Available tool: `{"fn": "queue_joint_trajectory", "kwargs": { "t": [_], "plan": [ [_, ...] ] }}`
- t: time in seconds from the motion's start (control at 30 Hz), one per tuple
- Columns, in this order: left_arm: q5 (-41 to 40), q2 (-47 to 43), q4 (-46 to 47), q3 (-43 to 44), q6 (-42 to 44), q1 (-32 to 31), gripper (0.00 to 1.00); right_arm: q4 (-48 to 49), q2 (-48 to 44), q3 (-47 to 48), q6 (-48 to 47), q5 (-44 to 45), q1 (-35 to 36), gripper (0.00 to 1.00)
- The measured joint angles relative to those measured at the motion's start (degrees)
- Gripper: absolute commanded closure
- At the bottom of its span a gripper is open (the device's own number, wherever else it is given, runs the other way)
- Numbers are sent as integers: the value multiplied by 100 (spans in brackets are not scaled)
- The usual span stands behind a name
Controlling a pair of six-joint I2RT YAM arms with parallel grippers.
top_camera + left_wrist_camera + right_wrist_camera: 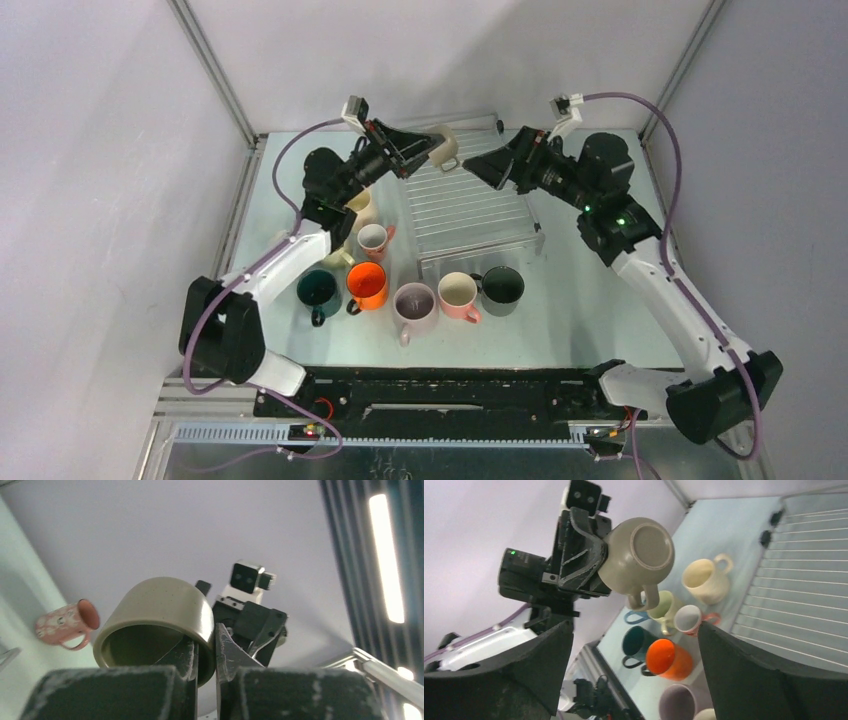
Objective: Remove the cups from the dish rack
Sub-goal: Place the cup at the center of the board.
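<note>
My left gripper (425, 150) is shut on the rim of a beige cup (443, 148) and holds it in the air over the far left corner of the dish rack (470, 205). In the left wrist view one finger is inside the cup (160, 615) and one outside. The right wrist view shows the cup's base (639, 555), handle down. My right gripper (478, 165) is open and empty, close to the right of that cup, over the rack's far edge. I see no cups on the rack's ribs (804, 580).
Cups stand on the table left of and in front of the rack: cream (362, 205), pink patterned (373, 240), teal (318, 290), orange (367, 284), mauve (414, 303), pink (458, 293), black (502, 286). Pale green (663, 607) stands by my left arm.
</note>
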Motion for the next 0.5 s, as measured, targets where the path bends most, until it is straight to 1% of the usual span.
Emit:
{"fn": "queue_joint_trajectory", "kwargs": {
  "t": [0.1,0.2,0.37,0.5],
  "plan": [
    [87,-103,-608,92,439,-2,100,-518,-295,2,-262,457,-24,0],
    [179,-238,-1414,238,1016,0,100,-1060,-551,42,-483,920,-50,0],
    [251,-520,-3060,592,2205,-55,100,-2083,-756,422,-763,1738,-129,0],
    [208,-658,-4518,990,3335,-356,100,-2739,-787,977,-881,2240,-166,0]
  ]
}}
